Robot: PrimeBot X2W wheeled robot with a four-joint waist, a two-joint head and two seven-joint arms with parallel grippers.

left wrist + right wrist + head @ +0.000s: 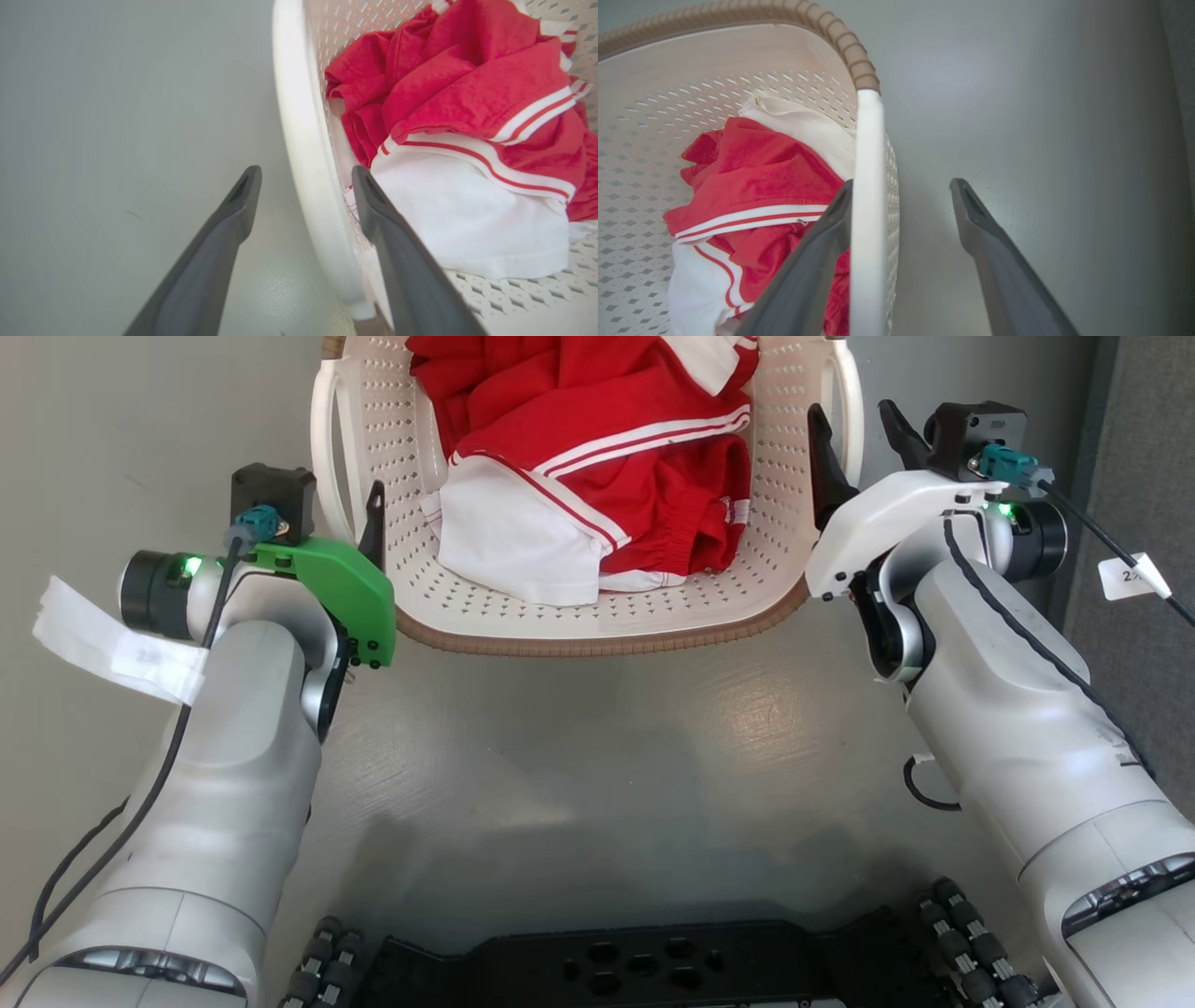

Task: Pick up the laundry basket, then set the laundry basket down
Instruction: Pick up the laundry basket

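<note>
The laundry basket (597, 637), cream-white and perforated with a brown woven-look rim, stands on the grey floor at the top centre of the head view. Red and white clothes (607, 476) lie inside it. My left gripper (336, 495) is open and straddles the basket's left white handle (299, 140), one finger outside and one finger (373, 205) inside the wall. My right gripper (851, 411) is open as well, astride the right handle (868, 163), with its inner finger (822, 242) over the clothes (752, 182). Neither handle is clamped.
Grey floor (597, 756) stretches between the basket and my black base (635, 961) at the bottom edge. A darker grey surface (1144, 457) runs along the right side, close to my right arm.
</note>
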